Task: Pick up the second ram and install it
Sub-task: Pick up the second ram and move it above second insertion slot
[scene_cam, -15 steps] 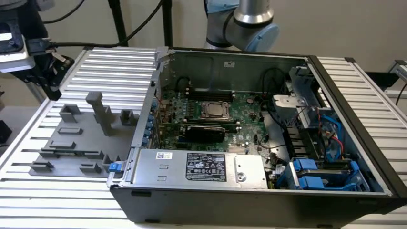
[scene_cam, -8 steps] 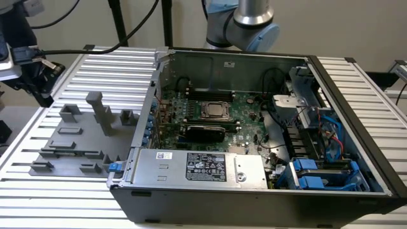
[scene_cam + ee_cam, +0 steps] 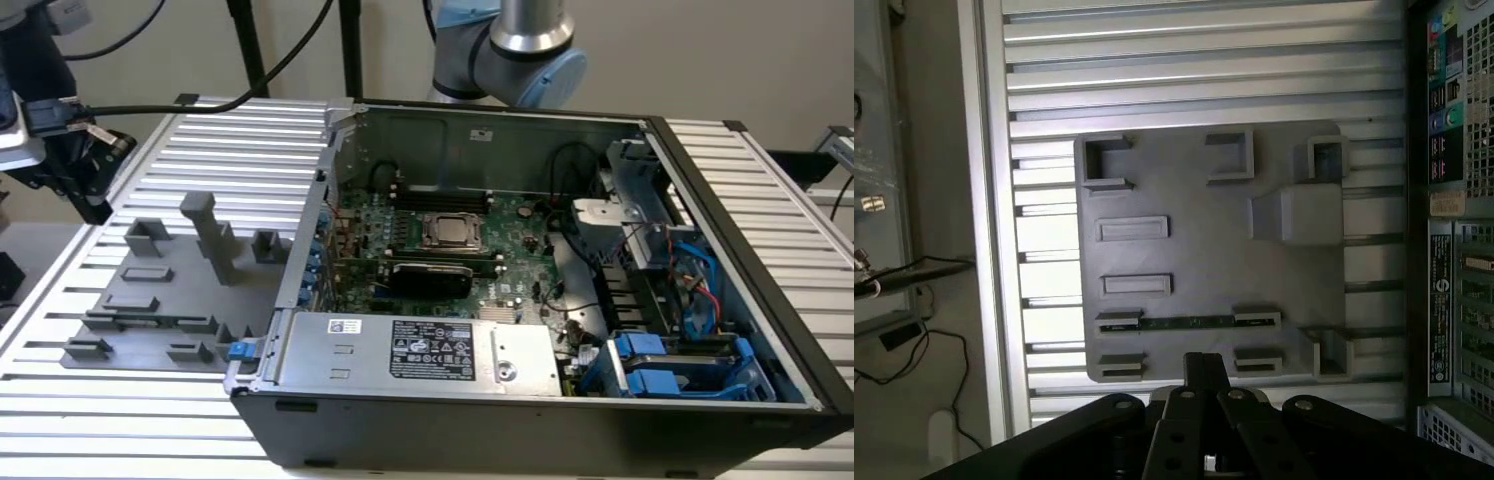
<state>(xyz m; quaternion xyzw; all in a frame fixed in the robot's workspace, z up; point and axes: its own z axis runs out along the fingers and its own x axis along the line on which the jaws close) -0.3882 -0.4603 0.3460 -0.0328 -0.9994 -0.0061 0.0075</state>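
Note:
The second ram (image 3: 1189, 322) is a thin green stick lying in the gray fixture plate (image 3: 1204, 270), held between two small gray blocks. In the exterior view the same ram (image 3: 144, 321) lies near the front of the fixture (image 3: 147, 300), which sits to the left of the open computer case. My gripper (image 3: 1204, 368) hangs high above the fixture, near the edge where the ram lies. Its dark fingers (image 3: 1194, 372) are pressed together with nothing between them. The arm's upper joints (image 3: 527, 45) rise behind the case.
The open black computer case (image 3: 534, 400) holds the motherboard with its silver CPU socket (image 3: 451, 232), black slots (image 3: 434, 273), cables and blue drive brackets (image 3: 667, 365). A tall gray post (image 3: 214, 235) stands on the fixture. The ribbed aluminium table (image 3: 160, 420) carries everything.

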